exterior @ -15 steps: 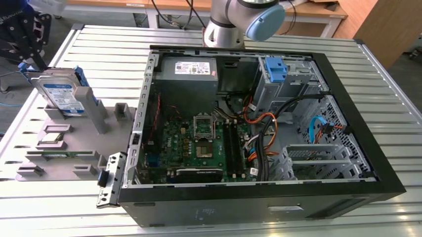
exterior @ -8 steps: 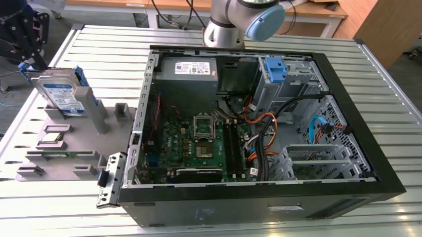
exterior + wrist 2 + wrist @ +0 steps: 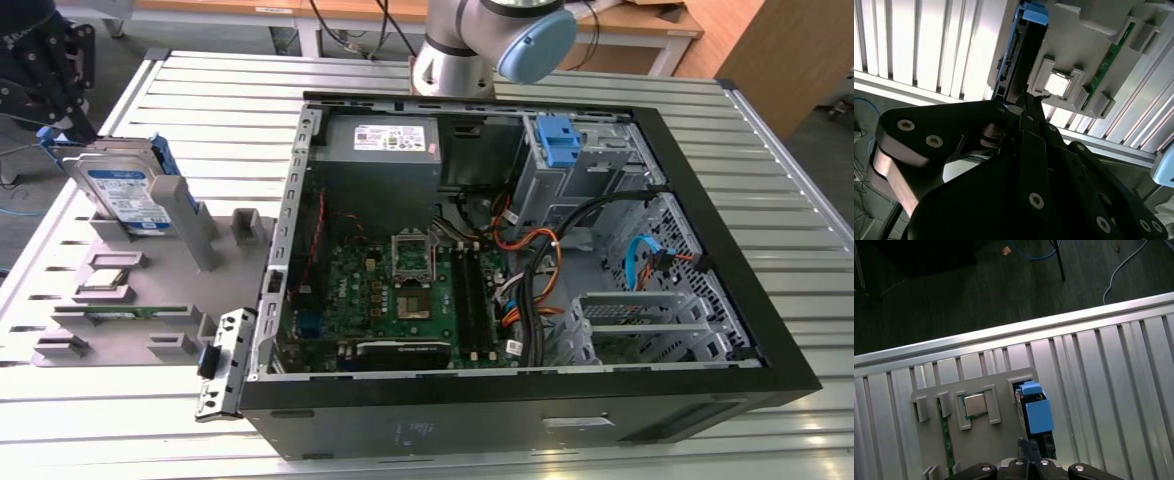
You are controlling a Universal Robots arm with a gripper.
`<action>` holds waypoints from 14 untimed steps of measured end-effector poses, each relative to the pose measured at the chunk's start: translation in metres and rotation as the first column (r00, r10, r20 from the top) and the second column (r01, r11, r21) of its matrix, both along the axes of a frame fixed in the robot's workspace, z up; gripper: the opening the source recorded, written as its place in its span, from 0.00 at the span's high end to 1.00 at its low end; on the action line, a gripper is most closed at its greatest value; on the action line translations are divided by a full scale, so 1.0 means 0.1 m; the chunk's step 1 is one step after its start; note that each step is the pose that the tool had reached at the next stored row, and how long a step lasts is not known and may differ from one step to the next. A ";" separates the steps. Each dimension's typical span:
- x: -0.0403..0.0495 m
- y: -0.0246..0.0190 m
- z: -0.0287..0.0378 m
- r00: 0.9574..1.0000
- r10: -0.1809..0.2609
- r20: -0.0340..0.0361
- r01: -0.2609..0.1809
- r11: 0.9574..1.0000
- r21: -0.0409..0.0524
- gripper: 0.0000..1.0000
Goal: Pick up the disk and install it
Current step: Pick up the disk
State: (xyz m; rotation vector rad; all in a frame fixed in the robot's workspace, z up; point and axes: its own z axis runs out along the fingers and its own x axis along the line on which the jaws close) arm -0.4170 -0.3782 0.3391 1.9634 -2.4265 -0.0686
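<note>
A slatted metal worktop (image 3: 200, 90) is carrying an open black computer case (image 3: 747, 300), which is lying on its side and showing its green board, cables and a grey power-supply box (image 3: 394, 140). A bare blue bracket (image 3: 558, 140) is sitting in a bay inside the case. The base of the robot arm (image 3: 467, 50) is standing just behind the case.

On the exterior view's left, well apart from the case opening, a grey holder (image 3: 147, 300) is lying on the worktop. The disk (image 3: 127, 190) is standing upright on its edge in a slot of this holder, with its white-and-blue label facing the camera and blue rails running along its sides. A small square chip (image 3: 107, 283) is resting in another pocket of the holder.

In the second wrist view, the black claw (image 3: 1030, 100) is hanging close over the disk's narrow upper edge. It is together; whether it is touching the disk cannot be told.
</note>
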 end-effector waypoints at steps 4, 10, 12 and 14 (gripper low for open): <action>0.000 0.000 0.000 1.000 0.016 0.001 -0.016 1.000 0.001 0.90; 0.000 0.000 -0.002 1.000 0.028 0.010 -0.029 0.999 0.022 0.90; -0.001 0.000 -0.004 0.999 0.034 0.016 -0.034 0.999 0.027 0.90; 0.001 0.000 -0.010 0.999 0.039 0.019 -0.040 0.999 0.028 0.90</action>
